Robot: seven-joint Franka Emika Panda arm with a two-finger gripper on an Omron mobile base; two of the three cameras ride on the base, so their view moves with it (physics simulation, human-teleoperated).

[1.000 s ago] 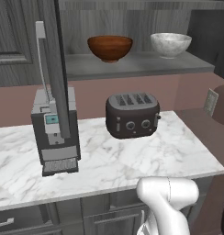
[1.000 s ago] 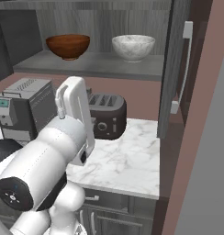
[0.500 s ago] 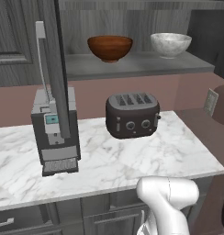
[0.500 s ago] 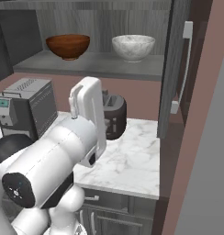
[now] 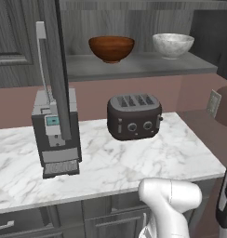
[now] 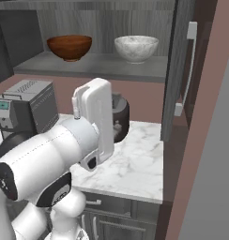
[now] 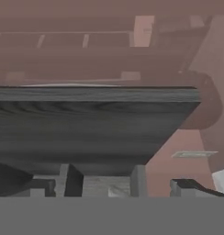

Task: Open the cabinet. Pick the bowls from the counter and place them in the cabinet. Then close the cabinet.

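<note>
Already both bowls [image 5: 111, 48] inside cabinet [image 5: 134, 67]

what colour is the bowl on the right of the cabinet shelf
Pale grey-white with a faint marbled look; the right-hand bowl shows best in the right base view, beside the reddish-brown bowl.

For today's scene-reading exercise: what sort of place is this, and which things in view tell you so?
Most likely a kitchen: a black toaster and a coffee machine stand on a marble counter, with two bowls shelved in an open cabinet above.

No text, label, brand or number can be read anywhere; the coffee machine's [image 5: 56, 135] small blue screen is too blurred.
</note>
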